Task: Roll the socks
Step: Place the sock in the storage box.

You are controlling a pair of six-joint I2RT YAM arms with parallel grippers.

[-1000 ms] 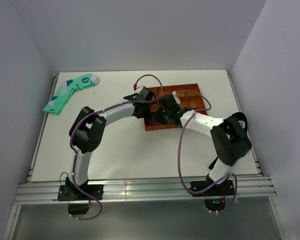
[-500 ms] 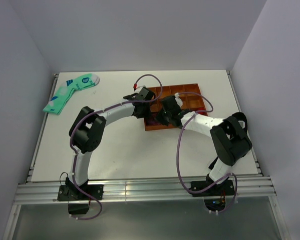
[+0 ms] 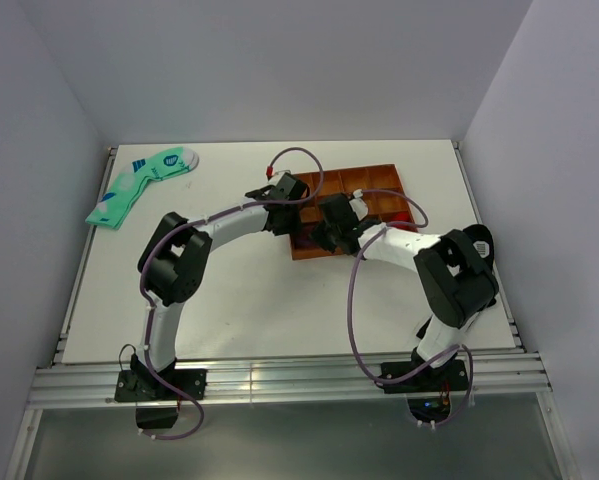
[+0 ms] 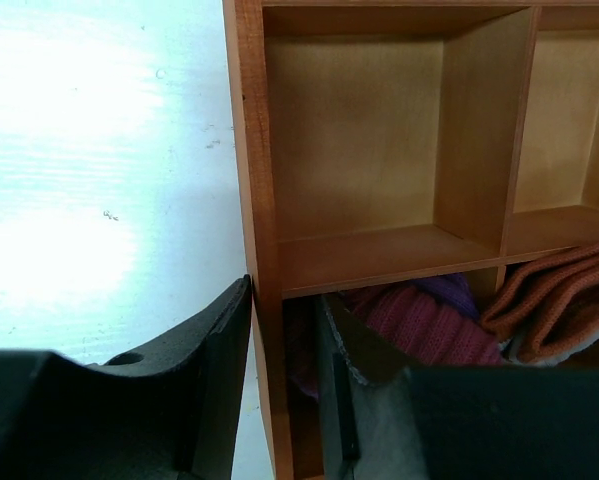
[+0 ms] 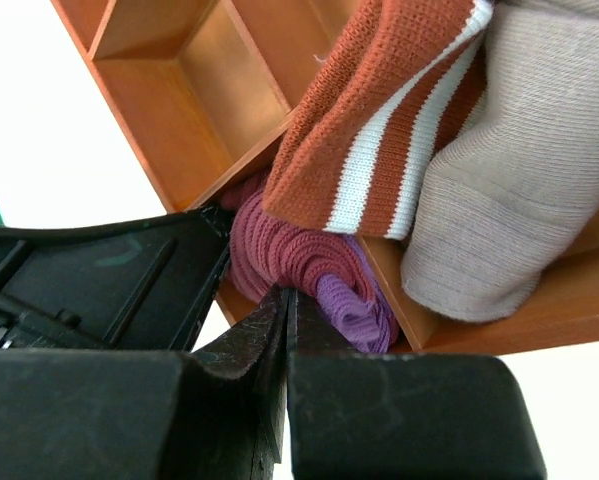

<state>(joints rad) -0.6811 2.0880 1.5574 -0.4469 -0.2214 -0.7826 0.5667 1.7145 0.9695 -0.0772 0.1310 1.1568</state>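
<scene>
Far left of the surface (image 3: 239, 300), top view: a pair of mint-green socks (image 3: 139, 183) lies near the back edge, well apart from both arms.

Left gripper (image 4: 284, 295): jaws partly spread, astride the left wall of the wooden tray (image 4: 254, 150). The outer finger sits outside, over the white surface. The inner finger stands inside the corner compartment, with a dark gap visible between it and the wall. Nothing is held.

The socks (image 5: 309, 260) are bunched in a maroon roll with a purple end showing. They sit in the tray's near-left compartment, just beside the left gripper's inner finger. The two compartments beyond hold nothing.

Right gripper (image 5: 284, 295): jaws fully closed on themselves, nothing between them. The tips are at the socks' roll — contact likely, but it cannot be confirmed.

Further right, a rust-orange sock with white stripes (image 5: 379, 130) lies across the divider, overlapping the socks. A beige sock (image 5: 519, 180) touches its right side, in the adjoining compartment.
</scene>
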